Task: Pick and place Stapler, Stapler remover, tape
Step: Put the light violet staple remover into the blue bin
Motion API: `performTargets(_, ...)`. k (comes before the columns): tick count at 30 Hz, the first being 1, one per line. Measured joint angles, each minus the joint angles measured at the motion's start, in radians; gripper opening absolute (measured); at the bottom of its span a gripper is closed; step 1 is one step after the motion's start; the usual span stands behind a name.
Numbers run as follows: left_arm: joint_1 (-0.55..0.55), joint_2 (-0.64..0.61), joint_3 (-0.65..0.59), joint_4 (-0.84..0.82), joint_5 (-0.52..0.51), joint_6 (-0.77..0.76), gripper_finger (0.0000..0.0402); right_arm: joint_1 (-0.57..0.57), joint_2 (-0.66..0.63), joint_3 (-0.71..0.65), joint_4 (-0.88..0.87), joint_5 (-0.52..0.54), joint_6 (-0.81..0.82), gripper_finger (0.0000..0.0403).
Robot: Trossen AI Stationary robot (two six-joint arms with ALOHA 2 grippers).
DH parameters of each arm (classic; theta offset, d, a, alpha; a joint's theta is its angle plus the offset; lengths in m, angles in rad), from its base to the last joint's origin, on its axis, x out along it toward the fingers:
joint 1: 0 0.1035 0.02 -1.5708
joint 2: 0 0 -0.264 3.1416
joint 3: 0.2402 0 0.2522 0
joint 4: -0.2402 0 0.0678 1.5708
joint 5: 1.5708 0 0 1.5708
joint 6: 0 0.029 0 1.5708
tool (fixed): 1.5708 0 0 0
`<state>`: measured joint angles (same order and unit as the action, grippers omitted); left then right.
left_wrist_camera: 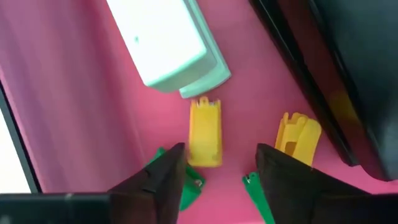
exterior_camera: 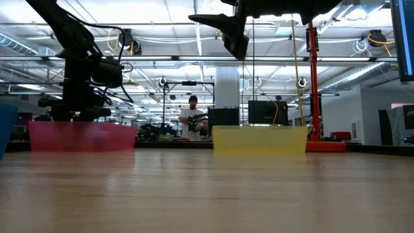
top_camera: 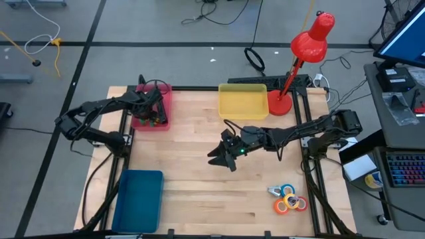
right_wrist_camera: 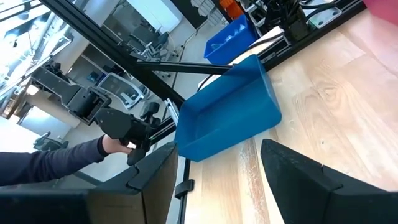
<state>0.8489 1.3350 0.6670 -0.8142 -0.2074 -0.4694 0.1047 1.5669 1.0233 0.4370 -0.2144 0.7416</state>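
Inspection, left of the frame first: blue tray [top_camera: 138,199] at lower left of the high view appears empty. Above it, my left gripper [top_camera: 154,111] hangs over the pink tray [top_camera: 161,123] at upper left. My left wrist view shows the fingers [left_wrist_camera: 163,180] parted with nothing between them; below lie a white stapler [left_wrist_camera: 166,43], two yellow staple removers [left_wrist_camera: 204,132] and green ones, resting on the pink floor. I judge that portion delivered. At upper centre, the yellow tray [top_camera: 242,103] shows no contents. At mid-frame my right gripper [top_camera: 224,154] hovers above bare wood, jaws spread, holding nothing. At lower right the tape rolls [top_camera: 290,199] sit clustered on the table, untouched. Remaining work, in my judgement: the tape.
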Motion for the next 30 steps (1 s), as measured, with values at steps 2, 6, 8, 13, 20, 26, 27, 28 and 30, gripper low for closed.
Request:
performTargets(2,0.000,-0.001,0.000,-0.003,0.015,0.000,0.0212,0.000,0.000,0.000,0.000,-0.020,0.014,0.0226)
performTargets(6,0.001,-0.028,0.000,-0.004,0.095,-0.018,0.0228,-0.001,0.000,0.000,-0.002,-0.136,0.031,0.0226)
performTargets(8,0.000,-0.054,0.000,-0.004,0.132,-0.035,0.0229,0.000,0.000,0.000,-0.002,-0.191,0.025,0.0225)
performTargets(13,-0.026,-0.169,0.000,0.013,0.204,-0.038,0.0230,0.000,-0.006,0.000,-0.017,-0.313,0.015,0.0222)
performTargets(20,-0.130,-0.384,0.000,0.120,0.256,-0.068,0.0230,0.011,-0.070,0.001,-0.315,-0.294,0.002,0.0226)
performTargets(26,-0.230,-0.530,0.001,0.256,0.296,-0.067,0.0230,0.074,-0.196,-0.002,-0.758,-0.166,0.009,0.0222)
performTargets(27,-0.245,-0.545,0.001,0.277,0.296,-0.067,0.0230,0.087,-0.219,-0.001,-0.803,-0.141,0.025,0.0222)
performTargets(28,-0.260,-0.558,0.001,0.289,0.296,-0.068,0.0230,0.104,-0.242,0.000,-0.852,-0.112,0.044,0.0223)
performTargets(30,-0.288,-0.575,0.001,0.314,0.296,-0.067,0.0230,0.138,-0.288,-0.001,-0.953,-0.060,0.099,0.0225)
